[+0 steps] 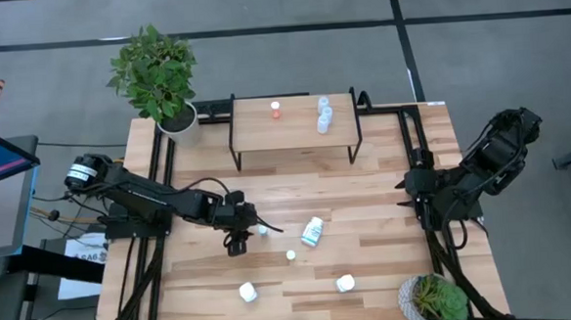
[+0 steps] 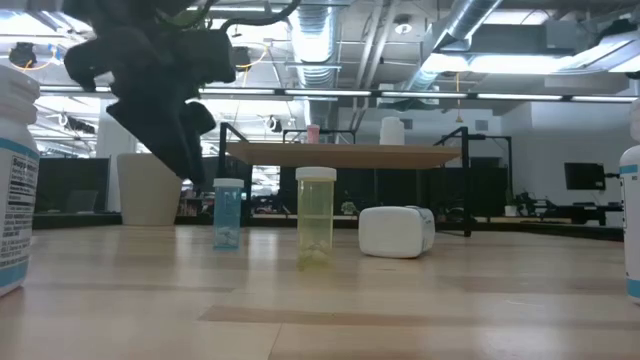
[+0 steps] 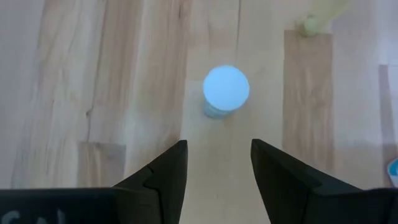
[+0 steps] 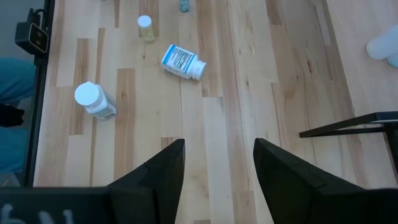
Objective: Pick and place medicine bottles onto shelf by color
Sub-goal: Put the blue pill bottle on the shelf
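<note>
On the plank worktop (image 1: 369, 263), my left tool (image 3: 217, 163) hangs open above the blue-capped bottle (image 3: 226, 90) just ahead (centre it before closing); right tool (image 4: 217, 163) waits open.

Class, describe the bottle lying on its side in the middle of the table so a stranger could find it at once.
Start at the shelf at the table's far edge and come toward the near edge, past the middle. There lies a white bottle, right of the left claw. It alone lies toppled with a blue-green label; the upright bottles nearby are smaller.
</note>
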Tool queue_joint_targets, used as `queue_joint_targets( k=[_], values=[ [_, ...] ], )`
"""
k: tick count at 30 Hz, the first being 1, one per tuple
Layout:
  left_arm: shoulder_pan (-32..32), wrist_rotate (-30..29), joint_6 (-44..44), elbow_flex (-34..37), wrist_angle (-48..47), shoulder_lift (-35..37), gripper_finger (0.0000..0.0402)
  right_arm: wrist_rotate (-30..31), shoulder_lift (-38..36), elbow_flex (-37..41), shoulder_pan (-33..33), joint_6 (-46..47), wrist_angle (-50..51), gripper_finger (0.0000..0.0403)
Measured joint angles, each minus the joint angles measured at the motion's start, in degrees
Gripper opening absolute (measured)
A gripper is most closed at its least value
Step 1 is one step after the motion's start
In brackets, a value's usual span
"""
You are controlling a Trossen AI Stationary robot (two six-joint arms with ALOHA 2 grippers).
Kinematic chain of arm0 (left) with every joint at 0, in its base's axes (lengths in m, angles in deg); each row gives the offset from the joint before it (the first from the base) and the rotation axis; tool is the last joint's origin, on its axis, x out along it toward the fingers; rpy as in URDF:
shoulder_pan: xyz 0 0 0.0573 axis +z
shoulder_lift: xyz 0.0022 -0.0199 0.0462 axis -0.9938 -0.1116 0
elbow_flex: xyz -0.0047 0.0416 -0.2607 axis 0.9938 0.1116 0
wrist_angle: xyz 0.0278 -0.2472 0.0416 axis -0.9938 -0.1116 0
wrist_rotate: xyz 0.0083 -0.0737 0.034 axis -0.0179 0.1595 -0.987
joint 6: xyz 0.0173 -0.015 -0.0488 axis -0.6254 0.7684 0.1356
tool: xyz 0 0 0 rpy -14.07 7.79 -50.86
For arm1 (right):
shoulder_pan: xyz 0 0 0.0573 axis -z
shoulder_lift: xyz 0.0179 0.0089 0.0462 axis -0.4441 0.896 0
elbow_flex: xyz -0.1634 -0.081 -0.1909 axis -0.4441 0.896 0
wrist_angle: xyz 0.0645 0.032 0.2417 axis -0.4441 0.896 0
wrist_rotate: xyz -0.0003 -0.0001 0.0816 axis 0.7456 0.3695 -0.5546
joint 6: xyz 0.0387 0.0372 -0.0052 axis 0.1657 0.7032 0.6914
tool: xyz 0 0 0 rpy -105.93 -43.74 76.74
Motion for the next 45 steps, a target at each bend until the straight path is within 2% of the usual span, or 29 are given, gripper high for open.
queue_joint_targets(
  k=[9, 16, 29, 45],
  values=[
    [0.02, -1.3, -2.52, 3.81, 9.77, 0.0, 0.0163, 0.01, 0.0, 0.0, 0.0, 0.04, -0.01, 0.0214],
    [0.02, -1.35, -3.01, 4.86, 11.36, -0.08, 0.0163, 0.0, 0.0, 0.0, 0.0, 0.07, -0.01, 0.0214],
    [0.17, -0.37, -9.5, 2.8, 22.15, -10.76, 0.0163, 0.0, -0.04, 0.02, -0.02, 0.07, 0.25, 0.0214],
    [0.2, -0.94, -9.51, 1.27, 17.98, -10.43, 0.0163, -0.04, -0.02, 0.02, -0.02, 0.09, 0.51, 0.0214]
  ],
)
